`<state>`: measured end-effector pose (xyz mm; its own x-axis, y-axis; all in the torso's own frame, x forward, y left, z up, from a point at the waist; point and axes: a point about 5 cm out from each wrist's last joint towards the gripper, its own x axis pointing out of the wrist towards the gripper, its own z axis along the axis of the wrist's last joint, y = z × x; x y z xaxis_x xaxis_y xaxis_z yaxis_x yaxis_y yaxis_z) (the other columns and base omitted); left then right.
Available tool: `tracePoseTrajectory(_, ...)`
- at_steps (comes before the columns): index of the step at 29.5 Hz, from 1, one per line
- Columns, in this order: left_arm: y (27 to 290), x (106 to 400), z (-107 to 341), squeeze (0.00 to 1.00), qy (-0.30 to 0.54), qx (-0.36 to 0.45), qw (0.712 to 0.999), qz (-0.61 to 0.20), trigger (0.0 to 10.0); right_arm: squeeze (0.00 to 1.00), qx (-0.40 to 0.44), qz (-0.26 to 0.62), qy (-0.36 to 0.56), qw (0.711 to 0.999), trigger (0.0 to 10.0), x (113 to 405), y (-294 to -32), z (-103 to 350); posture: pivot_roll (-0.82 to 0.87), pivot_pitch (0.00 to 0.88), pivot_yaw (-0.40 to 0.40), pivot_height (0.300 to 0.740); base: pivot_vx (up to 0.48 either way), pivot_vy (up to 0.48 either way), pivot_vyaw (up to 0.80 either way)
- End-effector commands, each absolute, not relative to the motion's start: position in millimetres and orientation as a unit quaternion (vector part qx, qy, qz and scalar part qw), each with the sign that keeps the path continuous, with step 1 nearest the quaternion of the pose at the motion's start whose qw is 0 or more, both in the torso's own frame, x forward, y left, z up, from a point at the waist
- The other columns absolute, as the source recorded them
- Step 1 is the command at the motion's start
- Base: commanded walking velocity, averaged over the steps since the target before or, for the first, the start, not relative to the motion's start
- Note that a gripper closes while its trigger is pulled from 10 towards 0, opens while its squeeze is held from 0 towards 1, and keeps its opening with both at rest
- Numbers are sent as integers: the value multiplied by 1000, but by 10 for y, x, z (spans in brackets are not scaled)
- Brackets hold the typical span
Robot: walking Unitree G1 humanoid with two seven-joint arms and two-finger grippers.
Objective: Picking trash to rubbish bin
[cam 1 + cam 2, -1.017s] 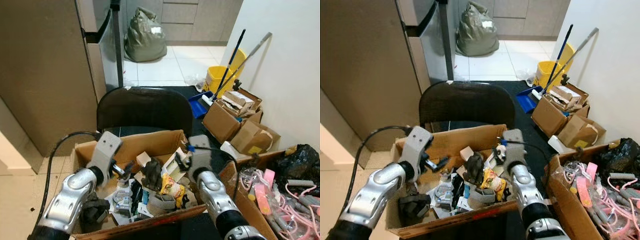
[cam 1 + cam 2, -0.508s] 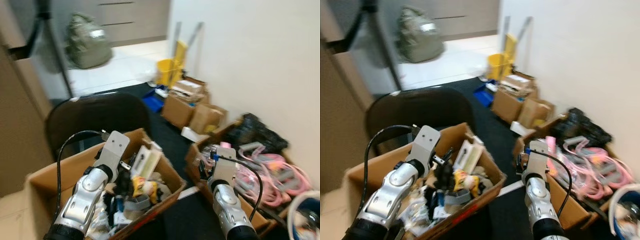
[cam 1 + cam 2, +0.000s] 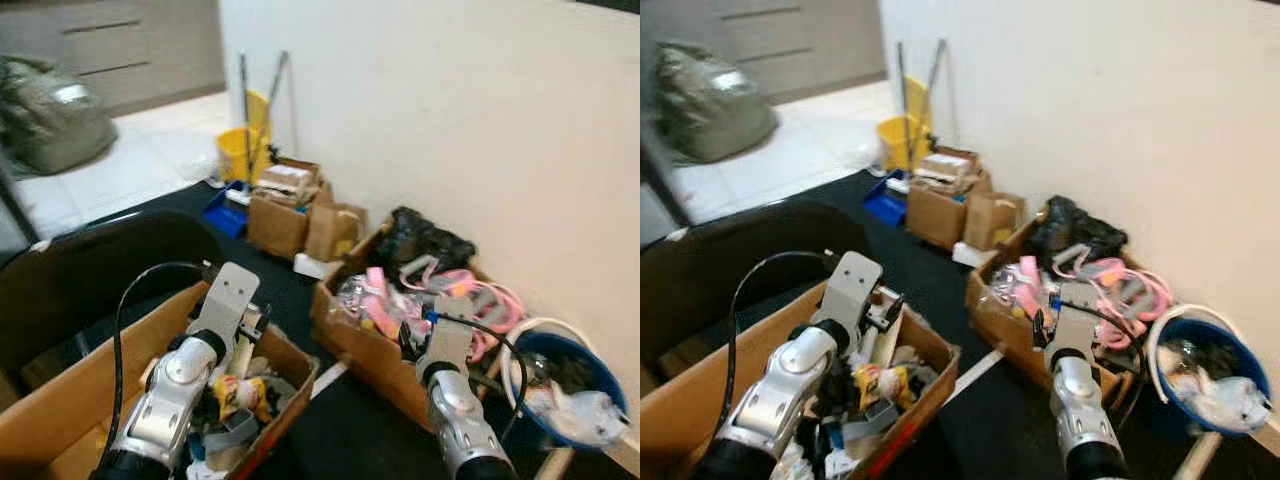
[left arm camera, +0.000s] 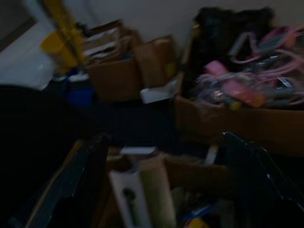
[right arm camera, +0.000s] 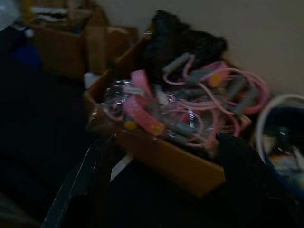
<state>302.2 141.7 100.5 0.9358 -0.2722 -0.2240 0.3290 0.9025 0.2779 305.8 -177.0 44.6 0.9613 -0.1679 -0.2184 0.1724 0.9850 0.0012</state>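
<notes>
Change: the camera has swung right since the earlier frames; the fridge is gone, a blue bucket (image 3: 565, 385) has come into sight
Left gripper (image 4: 161, 185): fingers spread, empty, above the trash box (image 3: 95, 380)
Right gripper (image 5: 161, 180): fingers apart, empty, before the box of pink cables (image 3: 1015, 315)
Far: yellow mop bucket (image 3: 243, 150) at the wall

A home's utility corner, beside what looks like a kitchen. Pale floor tiles (image 3: 120, 170) run up to grey drawer fronts (image 3: 110, 60), with a stuffed rubbish sack (image 3: 55, 120) slumped against them. A yellow mop bucket (image 3: 902, 135) and long-handled mops (image 3: 262, 95) lean on the plain white wall (image 3: 450, 110). Along that wall's foot, on dark flooring, stand cardboard boxes (image 3: 945, 205) of household clutter and a blue bucket (image 3: 1215, 375).
</notes>
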Motion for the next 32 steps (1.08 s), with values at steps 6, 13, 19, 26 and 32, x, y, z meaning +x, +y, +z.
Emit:
tracePoseTrajectory(6, 1406, 2992, 930, 0, 103, 161, 968, -163, 10000, 0, 8, -87, 128, 988, 10000, 3010, -1780, 381, 45, 67, 6, 740, 0, 0, -800)
tracePoseTrajectory(13, 1400, 2997, 927, 0, 104, 162, 967, -166, 10000, 0, 5, -87, 130, 988, 10000, 3003, -1787, 378, 47, 68, 5, 740, 0, 0, -800)
tracePoseTrajectory(19, 1403, 2993, 912, 0, 106, 164, 966, -170, 10000, 0, 5, -87, 131, 988, 10000, 3001, -1783, 376, 47, 68, 5, 740, 0, 0, -800)
tracePoseTrajectory(26, 1406, 3001, 918, 0, 105, 164, 966, -168, 10000, 0, 5, -87, 131, 988, 10000, 3006, -1782, 380, 48, 70, 5, 740, 0, 0, -800)
tracePoseTrajectory(32, 1406, 3011, 927, 0, 103, 165, 966, -168, 10000, 0, 4, -87, 131, 988, 10000, 3014, -1782, 388, 46, 73, 4, 740, 0, 0, -800)
